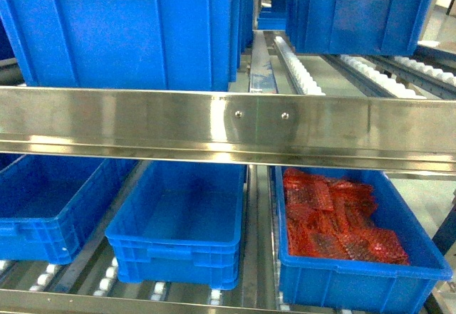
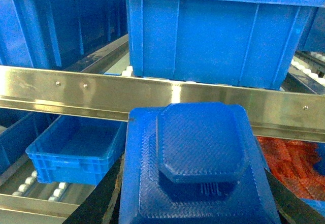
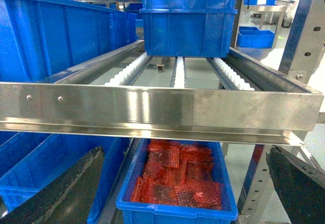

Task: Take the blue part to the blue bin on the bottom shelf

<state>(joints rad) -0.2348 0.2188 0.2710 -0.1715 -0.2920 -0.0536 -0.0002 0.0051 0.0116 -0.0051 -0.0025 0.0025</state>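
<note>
The blue part point(image 2: 198, 158), a textured boxy block with an octagonal raised top, fills the lower left wrist view. My left gripper point(image 2: 195, 201) is shut on it, one black finger on each side. It hangs in front of the shelf rail, above and right of an empty blue bin point(image 2: 76, 150). In the head view that blue bin point(image 1: 178, 218) stands mid-way along the bottom shelf point(image 1: 260, 257) on white rollers. My right gripper point(image 3: 177, 188) is open with its fingers point(image 3: 56, 193) wide apart and nothing between them. Only a bit of the right gripper shows in the head view, at the right edge.
A steel rail point(image 1: 228, 125) of the upper tier crosses just above the lower bins. A crate of red packets point(image 1: 342, 221) stands right of the empty bin, and another blue crate point(image 1: 43, 203) left of it. Large blue crates point(image 1: 121, 29) sit on the upper rollers. A steel upright point(image 3: 304, 31) stands at right.
</note>
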